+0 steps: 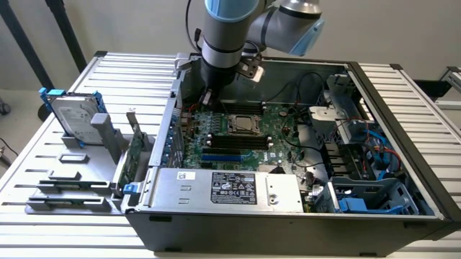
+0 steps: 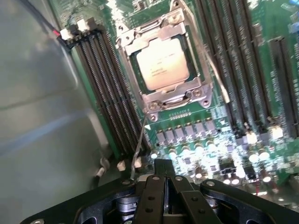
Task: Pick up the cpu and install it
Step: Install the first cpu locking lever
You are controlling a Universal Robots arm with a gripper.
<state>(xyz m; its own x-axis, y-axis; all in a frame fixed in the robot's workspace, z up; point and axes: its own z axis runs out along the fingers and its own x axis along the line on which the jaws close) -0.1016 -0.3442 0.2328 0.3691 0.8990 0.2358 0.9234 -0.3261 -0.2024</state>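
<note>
My fingers: pressed together tip to tip, with nothing between them.
My gripper: it points down into the open computer case, over the green motherboard. In the exterior view, my gripper hangs close to the case's far wall.
Contact: I cannot tell whether my tips touch the board.
Closest to my tips: a thin wire lever starts just beside them and runs away toward the socket.
Just past my tips: rows of small grey components and shiny capacitor tops on the board.
The cpu: it is out ahead of my fingers and apart from them. It lies flat in its socket with the pale metal top facing up. In the exterior view, the cpu is near my gripper, toward the exterior view's right.
Socket frame: a silver metal rim around the cpu's edges, between the chip and my tips.
Memory slots: long dark rows that flank the socket on both sides.
Farther off, inside the case: a silver power supply box at the near wall.
Well away from my fingers, outside the case: a hard drive with blue brackets stands upright in grey holder blocks on the slatted table, on the exterior view's left.
</note>
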